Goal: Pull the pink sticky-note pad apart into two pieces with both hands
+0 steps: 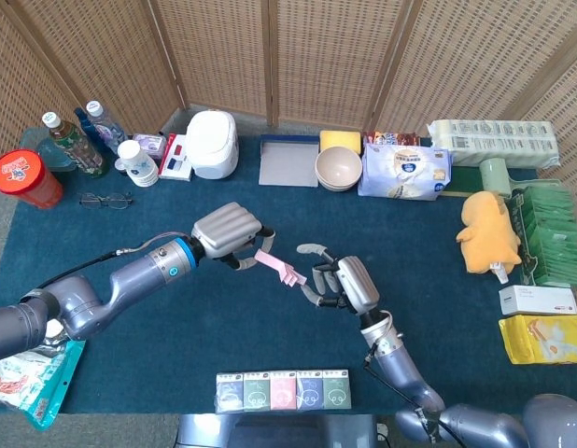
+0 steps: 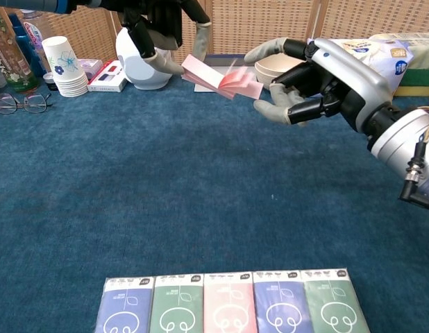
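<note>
The pink sticky-note pad (image 1: 274,268) (image 2: 220,78) hangs in the air above the blue cloth, in one piece, with its loose sheets fanned out at the right end. My left hand (image 1: 227,233) (image 2: 161,26) pinches its left end between thumb and fingers. Just right of the fanned end is my right hand (image 1: 344,284) (image 2: 317,78), with thumb above and fingers below, spread apart. A small gap shows between its fingertips (image 2: 267,108) and the pad, and it holds nothing.
A row of tissue packs (image 1: 284,389) (image 2: 228,302) lies at the table's near edge. Along the back stand paper cups (image 2: 62,66), glasses (image 2: 17,103), a white cooker (image 1: 214,142) and a bowl (image 1: 338,168). A yellow plush toy (image 1: 489,231) sits at right.
</note>
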`<act>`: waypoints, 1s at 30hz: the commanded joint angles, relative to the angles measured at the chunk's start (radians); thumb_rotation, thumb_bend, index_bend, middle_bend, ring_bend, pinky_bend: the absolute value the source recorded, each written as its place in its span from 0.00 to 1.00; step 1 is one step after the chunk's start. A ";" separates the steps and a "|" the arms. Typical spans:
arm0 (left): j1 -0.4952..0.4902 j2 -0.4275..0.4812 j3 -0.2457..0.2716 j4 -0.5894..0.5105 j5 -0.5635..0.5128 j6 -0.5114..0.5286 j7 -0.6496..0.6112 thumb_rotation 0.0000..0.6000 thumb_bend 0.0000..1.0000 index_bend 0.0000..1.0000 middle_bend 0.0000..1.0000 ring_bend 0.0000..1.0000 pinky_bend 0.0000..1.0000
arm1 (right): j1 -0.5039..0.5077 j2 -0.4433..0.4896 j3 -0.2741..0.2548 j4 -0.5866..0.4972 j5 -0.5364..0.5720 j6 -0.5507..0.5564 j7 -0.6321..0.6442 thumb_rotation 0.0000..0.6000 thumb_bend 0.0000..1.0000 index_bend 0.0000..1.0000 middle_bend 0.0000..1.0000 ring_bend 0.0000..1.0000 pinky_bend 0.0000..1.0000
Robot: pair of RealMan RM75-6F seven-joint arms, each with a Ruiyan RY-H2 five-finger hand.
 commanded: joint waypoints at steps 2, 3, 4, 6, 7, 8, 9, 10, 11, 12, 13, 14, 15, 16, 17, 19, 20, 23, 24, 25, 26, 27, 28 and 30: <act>0.000 0.002 0.000 0.002 0.002 0.000 -0.001 1.00 0.35 0.68 0.93 0.99 0.95 | 0.000 0.002 -0.004 0.002 -0.002 -0.003 0.007 1.00 0.36 0.26 0.83 0.88 0.76; 0.000 0.002 0.000 0.003 0.002 0.000 -0.001 1.00 0.35 0.68 0.93 0.99 0.95 | -0.001 0.001 -0.005 0.003 -0.003 -0.001 0.008 1.00 0.35 0.26 0.83 0.88 0.76; 0.000 0.002 0.000 0.004 0.002 0.000 -0.002 1.00 0.35 0.68 0.93 0.99 0.95 | -0.002 -0.001 -0.006 0.006 -0.003 0.002 0.008 1.00 0.35 0.26 0.83 0.88 0.76; 0.000 0.001 0.001 0.003 0.001 -0.003 -0.006 1.00 0.35 0.68 0.93 0.99 0.95 | -0.002 -0.003 -0.007 0.011 -0.003 0.001 0.007 1.00 0.35 0.26 0.83 0.88 0.76; 0.000 0.001 0.001 0.004 0.001 -0.002 -0.008 1.00 0.35 0.68 0.93 0.99 0.95 | -0.002 -0.004 -0.007 0.012 -0.003 0.001 0.007 1.00 0.35 0.26 0.83 0.88 0.76; 0.000 0.000 0.001 0.004 0.002 -0.001 -0.008 1.00 0.35 0.68 0.93 0.99 0.95 | -0.001 -0.005 -0.007 0.012 -0.004 0.001 0.008 1.00 0.35 0.26 0.83 0.88 0.76; 0.001 0.000 0.001 0.005 0.003 0.001 -0.008 1.00 0.35 0.68 0.93 0.99 0.95 | -0.001 -0.004 -0.007 0.011 -0.005 0.001 0.008 1.00 0.35 0.26 0.83 0.88 0.76; 0.002 -0.001 0.001 0.007 0.004 0.004 -0.007 1.00 0.35 0.68 0.93 0.99 0.95 | -0.001 -0.004 -0.007 0.011 -0.006 0.003 0.007 1.00 0.35 0.26 0.83 0.88 0.76; 0.003 -0.001 0.001 0.007 0.002 0.004 -0.009 1.00 0.35 0.68 0.93 0.99 0.95 | 0.000 -0.006 -0.006 0.011 -0.006 0.004 0.004 1.00 0.35 0.26 0.83 0.88 0.76; 0.003 0.000 0.001 0.005 0.001 0.002 -0.012 1.00 0.35 0.68 0.93 0.99 0.95 | 0.001 -0.006 -0.005 0.011 -0.006 0.003 0.003 1.00 0.35 0.26 0.83 0.88 0.76; 0.003 0.000 0.003 0.004 0.002 -0.001 -0.012 1.00 0.35 0.68 0.93 0.99 0.95 | 0.002 -0.007 -0.004 0.011 -0.005 0.002 0.003 1.00 0.35 0.26 0.83 0.88 0.76; 0.003 0.001 0.005 0.003 0.005 -0.002 -0.012 1.00 0.35 0.68 0.93 0.99 0.95 | 0.004 -0.008 -0.001 0.013 -0.004 0.000 0.002 1.00 0.35 0.27 0.83 0.88 0.76; 0.003 0.000 0.008 0.000 0.006 -0.003 -0.013 1.00 0.35 0.68 0.93 0.99 0.95 | 0.005 -0.009 0.000 0.014 -0.002 -0.001 0.002 1.00 0.35 0.27 0.83 0.88 0.76; 0.004 0.000 0.009 -0.001 0.008 -0.004 -0.013 1.00 0.35 0.68 0.93 0.99 0.95 | 0.006 -0.010 0.001 0.014 -0.002 -0.002 0.002 1.00 0.35 0.27 0.83 0.88 0.76; 0.004 -0.001 0.012 -0.002 0.011 -0.004 -0.012 1.00 0.35 0.68 0.93 0.99 0.95 | 0.008 -0.011 0.003 0.015 -0.001 -0.003 0.001 1.00 0.35 0.27 0.83 0.88 0.76; 0.005 -0.003 0.016 -0.003 0.015 -0.004 -0.010 1.00 0.35 0.68 0.93 0.99 0.95 | 0.010 -0.011 0.005 0.015 -0.001 -0.003 -0.001 1.00 0.35 0.28 0.83 0.88 0.76; 0.005 -0.004 0.017 -0.003 0.016 -0.005 -0.010 1.00 0.35 0.68 0.93 0.99 0.95 | 0.011 -0.011 0.006 0.015 -0.001 -0.003 -0.002 1.00 0.35 0.28 0.83 0.88 0.76; 0.006 -0.007 0.018 -0.001 0.018 -0.003 -0.009 1.00 0.35 0.68 0.93 0.99 0.95 | 0.012 -0.010 0.007 0.013 -0.001 -0.003 -0.002 1.00 0.36 0.29 0.83 0.88 0.76; 0.006 -0.009 0.018 0.002 0.017 -0.002 -0.008 1.00 0.35 0.68 0.93 0.99 0.95 | 0.012 -0.010 0.007 0.010 -0.002 -0.001 -0.003 1.00 0.35 0.29 0.83 0.88 0.76; 0.006 -0.009 0.018 0.003 0.018 -0.001 -0.008 1.00 0.35 0.68 0.93 0.99 0.95 | 0.012 -0.009 0.007 0.007 -0.003 -0.001 -0.005 1.00 0.35 0.29 0.83 0.88 0.76; 0.006 -0.011 0.018 0.004 0.018 0.000 -0.007 1.00 0.35 0.68 0.93 0.99 0.95 | 0.013 -0.008 0.006 0.005 -0.003 -0.001 -0.006 1.00 0.35 0.29 0.83 0.88 0.76; 0.006 -0.012 0.018 0.006 0.017 0.001 -0.006 1.00 0.35 0.68 0.93 0.99 0.95 | 0.013 -0.007 0.005 0.001 -0.004 -0.002 -0.008 1.00 0.36 0.29 0.83 0.88 0.76; 0.006 -0.014 0.018 0.007 0.018 0.001 -0.006 1.00 0.35 0.68 0.93 0.99 0.95 | 0.013 -0.008 0.004 0.000 -0.004 -0.002 -0.010 1.00 0.35 0.29 0.83 0.88 0.76; 0.005 -0.015 0.018 0.008 0.018 0.000 -0.005 1.00 0.35 0.68 0.93 0.99 0.95 | 0.014 -0.009 0.003 -0.003 -0.003 -0.005 -0.012 1.00 0.35 0.30 0.83 0.88 0.76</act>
